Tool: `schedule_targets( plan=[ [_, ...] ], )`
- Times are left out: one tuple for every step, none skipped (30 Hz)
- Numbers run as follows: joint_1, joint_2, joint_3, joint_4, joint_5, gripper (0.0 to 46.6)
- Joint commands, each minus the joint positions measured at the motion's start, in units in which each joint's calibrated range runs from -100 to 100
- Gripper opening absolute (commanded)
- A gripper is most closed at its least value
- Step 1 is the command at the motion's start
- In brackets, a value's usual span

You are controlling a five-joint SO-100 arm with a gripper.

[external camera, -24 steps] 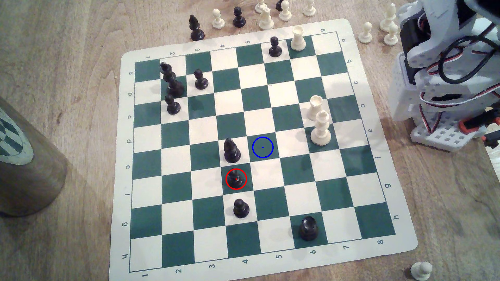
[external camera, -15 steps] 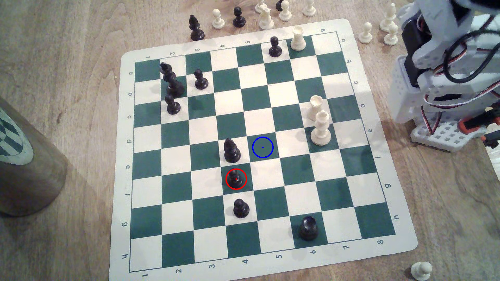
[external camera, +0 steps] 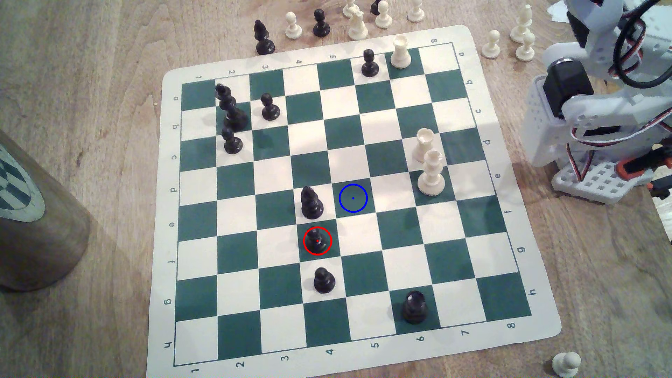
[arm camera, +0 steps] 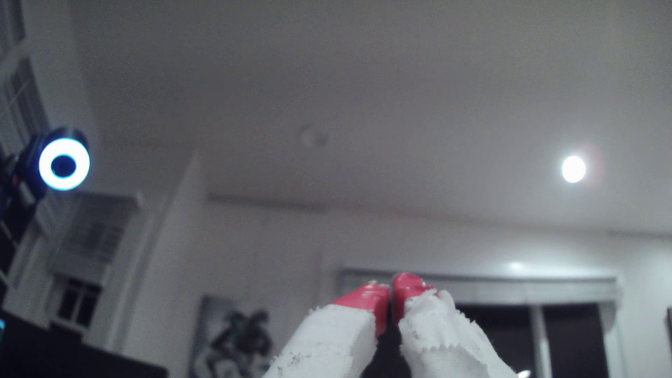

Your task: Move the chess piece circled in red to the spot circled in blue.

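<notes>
On its red-ringed green square, the pawn [external camera: 317,240] stands upright.

The arm [external camera: 596,65] has swung toward the exterior view's right

Green-and-cream chequered board [external camera: 469,43], glossy black pawn [external camera: 316,240], red-tipped pincer [arm camera: 391,290]

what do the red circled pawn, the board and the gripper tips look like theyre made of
Pawn: likely glossy black moulded plastic; it shows highlights. Board: seemingly a thin flexible printed mat, with rounded corners. Gripper: white, rough-edged fingers, probably 3D-printed plastic, with shiny red, perhaps rubbery, tip coating.
</notes>
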Motion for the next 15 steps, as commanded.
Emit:
schedule_targets(
  plan=[
    [-0.4, -0.2, -6.5, 9.3, -0.2, 0.2],
    [-0.4, -0.2, -7.4, 13.1, -0.3, 0.2],
    [-0.4, -0.2, -7.9, 15.4, -0.4, 0.2],
    [-0.4, -0.2, -8.4, 17.4, -0.8, 0.2],
    [-0.4, -0.2, -9.2, 19.9, -0.9, 0.2],
    [-0.4, -0.2, -11.8, 26.9, -1.7, 0.2],
    [-0.4, -0.2, -13.0, 31.0, -1.8, 0.2],
    [-0.4, -0.2, -14.2, 34.7, -1.8, 0.2],
    [-0.4, -0.2, -15.0, 37.4, -1.9, 0.7],
    [-0.6, -0.2, -15.4, 38.9, -4.4, 2.9],
    [-1.1, -0.2, -15.6, 39.6, -5.5, 2.4],
    [-1.7, -0.2, -16.3, 41.9, -5.6, 2.1],
    [-2.1, -0.2, -16.7, 43.6, -5.9, 2.1],
    [-2.5, -0.2, -17.0, 45.4, -6.4, 1.5],
    [-3.5, -0.1, -17.5, 50.5, -6.3, 0.3]
  ],
)
